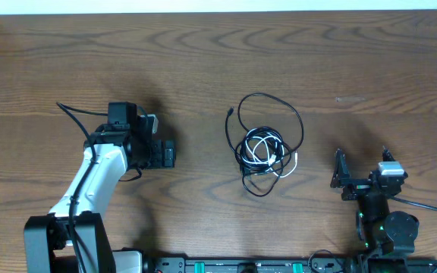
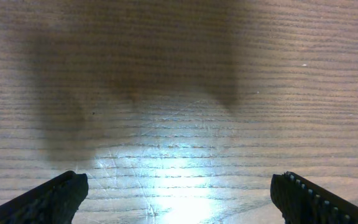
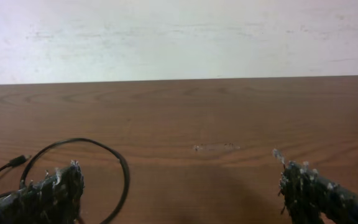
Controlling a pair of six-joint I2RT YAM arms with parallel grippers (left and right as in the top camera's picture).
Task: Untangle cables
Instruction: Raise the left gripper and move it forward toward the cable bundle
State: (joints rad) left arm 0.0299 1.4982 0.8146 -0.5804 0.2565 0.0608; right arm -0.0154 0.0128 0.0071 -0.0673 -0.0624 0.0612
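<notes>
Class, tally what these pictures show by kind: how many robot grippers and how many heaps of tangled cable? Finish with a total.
Grippers: 2, the left gripper and the right gripper, both with jaws apart and holding nothing.
Heaps of tangled cables: 1, the cables, with one white strand among black cords that overlap too much to count.
Total: 3

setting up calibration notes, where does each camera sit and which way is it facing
overhead: above the table, looking straight down on the cables, left arm and right arm.
left wrist: above bare wood, looking down; left claw tips show, open.
right wrist: low, looking across the table to the wall; right claw open.
shared: overhead and right wrist both show the black cable loop.
</notes>
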